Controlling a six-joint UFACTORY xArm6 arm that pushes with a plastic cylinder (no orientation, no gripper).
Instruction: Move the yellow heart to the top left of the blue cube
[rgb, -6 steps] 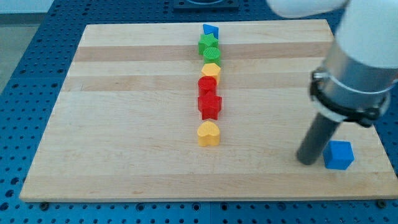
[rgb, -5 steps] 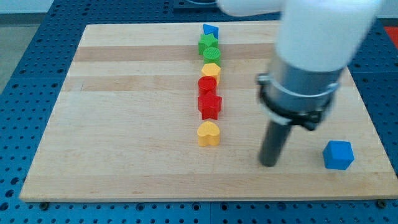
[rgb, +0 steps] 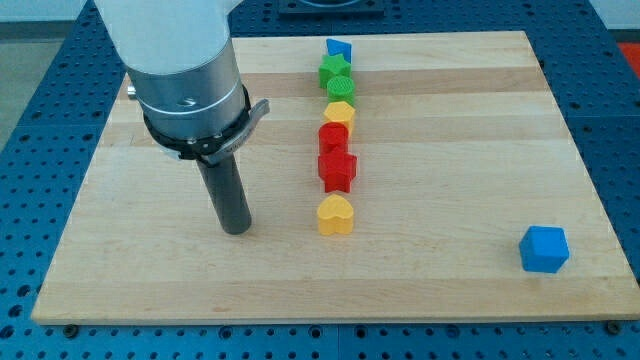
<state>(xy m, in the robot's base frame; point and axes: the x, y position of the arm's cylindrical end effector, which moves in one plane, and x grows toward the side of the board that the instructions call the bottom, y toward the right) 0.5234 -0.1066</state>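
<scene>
A single camera is viewing the scene; no second view is overlapping it. It is looking down at a steep angle from the near long edge of the wooden worktop (rgb: 450, 150), facing toward 12 o'clock. It is sitting close enough that the board is nearly filling the frame, with blue perforated surface showing around it. The arm's upper body is running out of frame at 11 o'clock.

My tip (rgb: 236, 229) has travelled from just beside the blue cube (rgb: 544, 249), at the view's right, across the board. It now stands to the view's left of the yellow heart (rgb: 335, 214), near but apart.
</scene>
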